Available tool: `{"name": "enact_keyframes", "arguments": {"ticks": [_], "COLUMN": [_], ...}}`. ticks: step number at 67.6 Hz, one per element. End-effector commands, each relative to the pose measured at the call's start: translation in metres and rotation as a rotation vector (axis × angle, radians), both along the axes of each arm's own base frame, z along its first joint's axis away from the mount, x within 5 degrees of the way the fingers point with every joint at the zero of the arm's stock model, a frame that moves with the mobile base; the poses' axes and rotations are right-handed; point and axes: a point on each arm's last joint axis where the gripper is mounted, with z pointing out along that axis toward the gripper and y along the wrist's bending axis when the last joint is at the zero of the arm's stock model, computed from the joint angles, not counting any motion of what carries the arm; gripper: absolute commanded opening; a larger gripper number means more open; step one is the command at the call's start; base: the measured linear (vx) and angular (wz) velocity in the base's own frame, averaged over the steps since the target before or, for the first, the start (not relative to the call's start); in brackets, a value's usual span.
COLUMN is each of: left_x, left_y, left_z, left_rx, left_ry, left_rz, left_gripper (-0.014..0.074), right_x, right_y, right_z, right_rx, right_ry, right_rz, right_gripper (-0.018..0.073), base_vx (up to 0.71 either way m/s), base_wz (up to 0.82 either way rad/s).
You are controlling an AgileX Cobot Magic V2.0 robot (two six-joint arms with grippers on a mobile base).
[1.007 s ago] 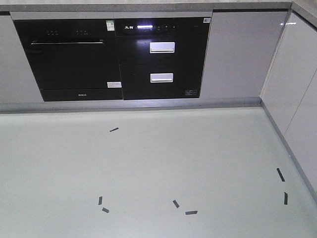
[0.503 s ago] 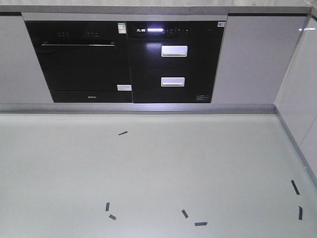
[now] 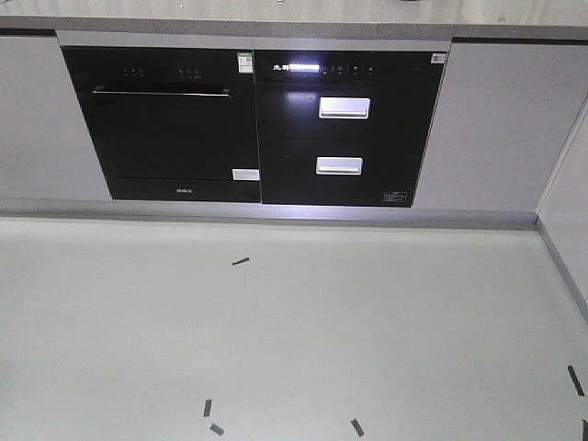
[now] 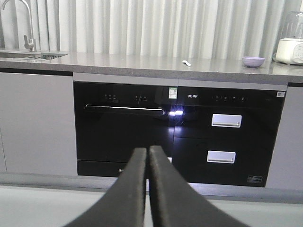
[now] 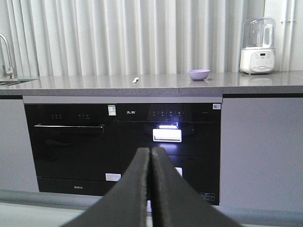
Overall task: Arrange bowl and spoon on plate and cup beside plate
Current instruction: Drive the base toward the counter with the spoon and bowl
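A small lavender bowl sits on the grey countertop, towards its right. Left of it on the same counter lies a small pale spoon. My left gripper is shut with nothing in it, low and well short of the cabinets. So is my right gripper, its fingers pressed together and empty. Plate and cup are out of view. The front view holds floor, cabinet fronts and a strip of the countertop.
Black built-in appliances with white handles fill the cabinet front. A sink tap stands at the counter's left and a white blender at its right. Dark tape marks dot the pale floor. A side cabinet bounds the right.
In the front view the cabinets and tape marks have slid right and downward, so the base has shifted and the countertop edge now shows at the top.
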Motion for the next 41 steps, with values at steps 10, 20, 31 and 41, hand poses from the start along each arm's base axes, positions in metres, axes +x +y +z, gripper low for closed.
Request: {"name": "enact_keyframes", "arguments": {"ticks": [10, 20, 31, 41], "left_x": [-0.0025, -0.0025, -0.0025, -0.0025], "left_y": [0.0000, 0.0000, 0.0000, 0.0000], "left_z": [0.0130, 0.0130, 0.0130, 0.0130], "left_rx": [0.001, 0.001, 0.001, 0.001], "left_ry": [-0.102, -0.102, -0.102, -0.102], "left_rz": [0.002, 0.002, 0.002, 0.002], "left_gripper": [-0.0006, -0.0006, -0.0006, -0.0006], "right_x": [0.0005, 0.0005, 0.0005, 0.0005], "right_y": [-0.0003, -0.0003, -0.0003, -0.0003], "right_z": [0.0023, 0.0023, 0.0023, 0.0023], "right_rx": [-0.004, -0.004, -0.004, -0.004], "right_ry": [-0.054, -0.054, -0.054, -0.054], "right_rz": [-0.007, -0.007, -0.007, -0.007], "right_gripper": [-0.0011, -0.0011, -0.0011, -0.0011], "base_vx": [0.17, 0.16, 0.15, 0.15], "base_wz": [-0.02, -0.05, -0.07, -0.07]}}
